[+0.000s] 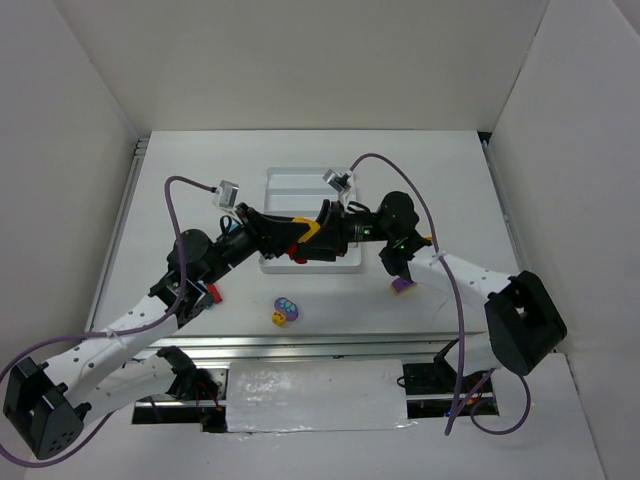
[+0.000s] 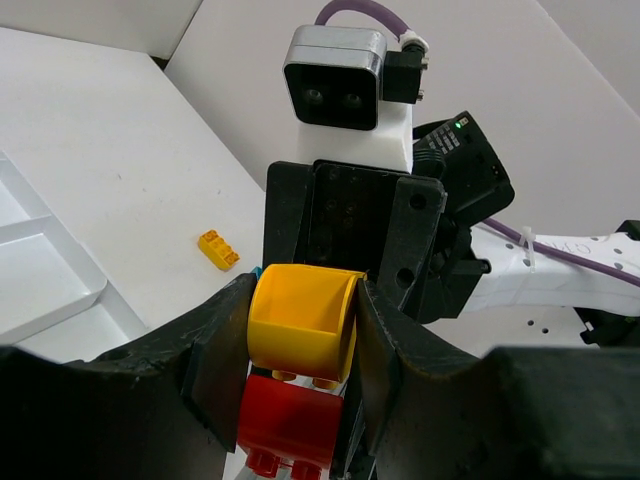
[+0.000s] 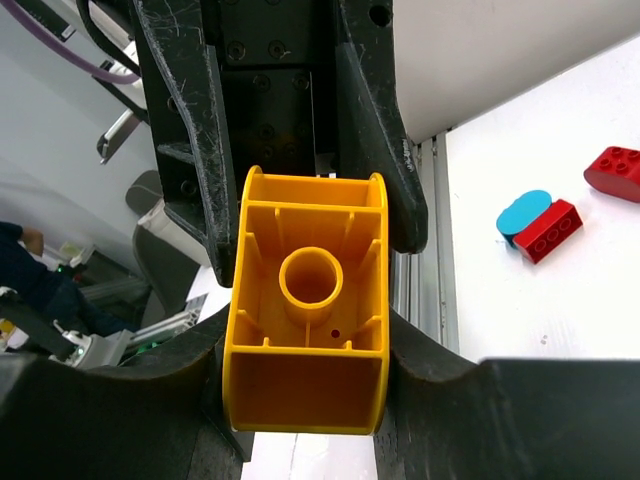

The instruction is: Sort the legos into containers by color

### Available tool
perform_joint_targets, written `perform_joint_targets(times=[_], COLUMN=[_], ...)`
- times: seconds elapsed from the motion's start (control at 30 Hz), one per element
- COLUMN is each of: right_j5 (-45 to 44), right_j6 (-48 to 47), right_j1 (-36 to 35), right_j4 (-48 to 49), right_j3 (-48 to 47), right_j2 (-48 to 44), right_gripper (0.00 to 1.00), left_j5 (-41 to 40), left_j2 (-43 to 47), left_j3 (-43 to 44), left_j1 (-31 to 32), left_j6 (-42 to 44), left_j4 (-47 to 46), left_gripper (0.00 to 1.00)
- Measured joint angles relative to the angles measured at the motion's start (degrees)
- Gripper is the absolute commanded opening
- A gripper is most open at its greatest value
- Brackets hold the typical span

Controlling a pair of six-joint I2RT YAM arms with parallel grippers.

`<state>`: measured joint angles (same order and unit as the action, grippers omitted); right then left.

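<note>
Above the white tray [image 1: 292, 184], both grippers meet on one yellow brick [image 1: 310, 228]. My left gripper [image 2: 303, 330] is shut on the yellow brick [image 2: 300, 325], both fingers pressing its sides. A red brick [image 2: 288, 422] sits against that brick's studs, deeper between the left fingers. My right gripper [image 3: 306, 385] is shut on the same yellow brick [image 3: 310, 340], whose hollow underside faces its camera. The left fingers [image 3: 195, 150] flank the brick's far end. From above, the left gripper [image 1: 300, 243] comes in from the left and the right gripper [image 1: 322, 236] from the right.
A yellow, purple and teal cluster [image 1: 285, 311] lies near the front edge. A purple brick [image 1: 403, 285] sits under the right arm. A small yellow brick [image 2: 218, 249] lies beside the tray [image 2: 45, 300]. A teal and red pair [image 3: 538, 224] and another red brick [image 3: 614, 172] lie on the table.
</note>
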<state>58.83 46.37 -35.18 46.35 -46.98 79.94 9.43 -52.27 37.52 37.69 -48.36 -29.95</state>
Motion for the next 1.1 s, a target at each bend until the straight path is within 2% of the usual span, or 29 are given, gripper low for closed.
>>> perform_joint_targets(times=[0.1, 0.17, 0.67, 0.97, 1.1], right_j5=[0.98, 1.81, 4.48, 5.03, 5.18], right_j6=[-0.48, -1.22, -9.14, -9.86, -8.09], right_j1=[0.52, 0.79, 1.97, 2.05, 1.86], right_j4=[-0.55, -1.38, -12.79, -12.92, -9.64], right_j3=[-0.5, -1.14, -4.44, -4.44, -3.87], right_j2=[0.04, 0.07, 0.87, 0.87, 0.87], right_gripper=[0.0, 0.0, 0.0, 0.0, 0.01], left_j5=[0.9, 1.64, 6.97, 6.21, 5.88], left_j2=[-0.94, -1.77, -4.74, -3.23, -2.14], left_j3=[1.46, 2.82, 6.62, 6.95, 6.82], left_j1=[-0.22, -0.48, -3.34, -3.32, -3.3], left_j6=[0.76, 1.7, 4.57, 4.48, 3.74], left_j4=[1.25, 2.14, 6.99, 9.81, 10.25], left_gripper=[0.06, 0.0, 0.0, 0.0, 0.0])
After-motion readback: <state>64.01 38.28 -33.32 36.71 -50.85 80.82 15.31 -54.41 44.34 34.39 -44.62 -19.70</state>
